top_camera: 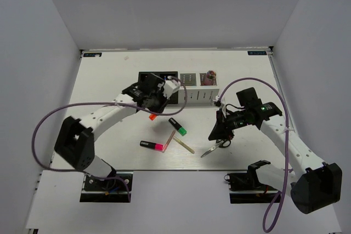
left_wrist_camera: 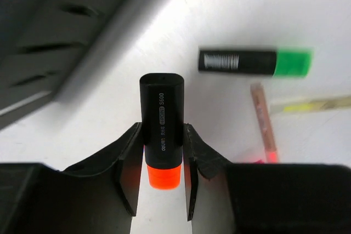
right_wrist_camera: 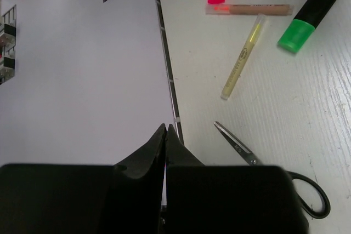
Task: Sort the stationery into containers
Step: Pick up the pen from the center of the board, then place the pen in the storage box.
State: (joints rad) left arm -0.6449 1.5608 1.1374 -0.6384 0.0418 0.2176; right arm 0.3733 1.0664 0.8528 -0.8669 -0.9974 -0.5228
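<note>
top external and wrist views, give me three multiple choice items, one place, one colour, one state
1. Where do the black-handled metal scissors lie? A) on the floor B) on the white table C) held in the air
2. Cap colour of the black marker in the left pincer? A) green B) orange C) pink
3. The right pincer is: A) shut, empty B) wide open C) shut on the scissors

B: blades flat on the table. B: orange cap shows in its grip. A: its tips meet, nothing between.
</note>
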